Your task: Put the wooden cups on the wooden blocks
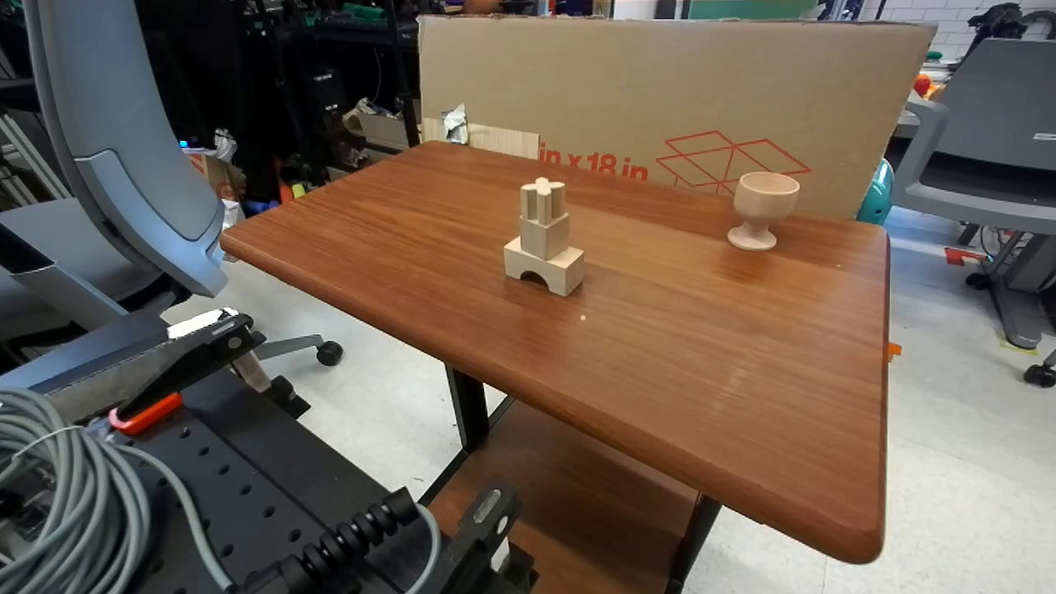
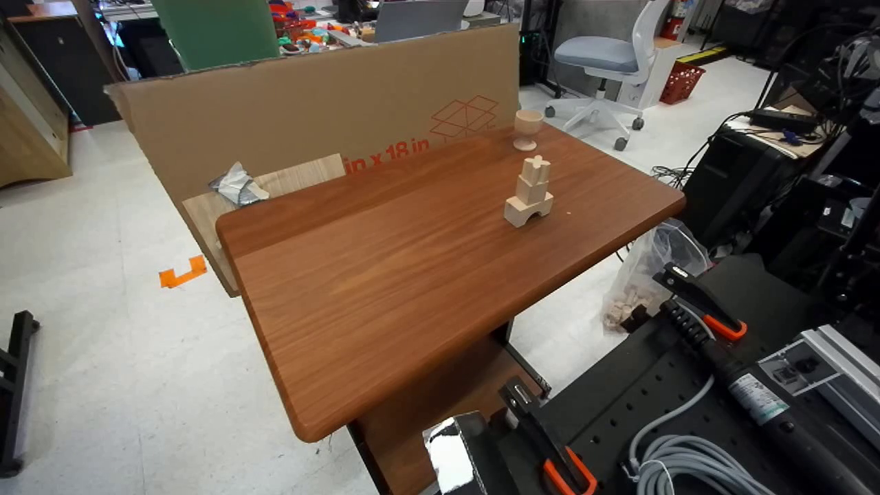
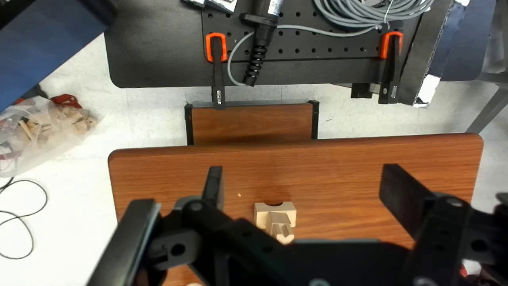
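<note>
The wooden cup is a light-tan goblet standing upright on the brown table near the cardboard, and it also shows in an exterior view. The wooden blocks stand as a stack: an arched base, a smaller block on it and a notched piece on top. The stack also shows in an exterior view and in the wrist view. My gripper is open and empty, high above the table; it is out of both exterior views. In the wrist view the gripper body partly hides the stack's top.
The brown table has a large cardboard sheet along its far edge. The black robot base plate carries clamps and coiled grey cable. A plastic bag of wood pieces lies on the floor.
</note>
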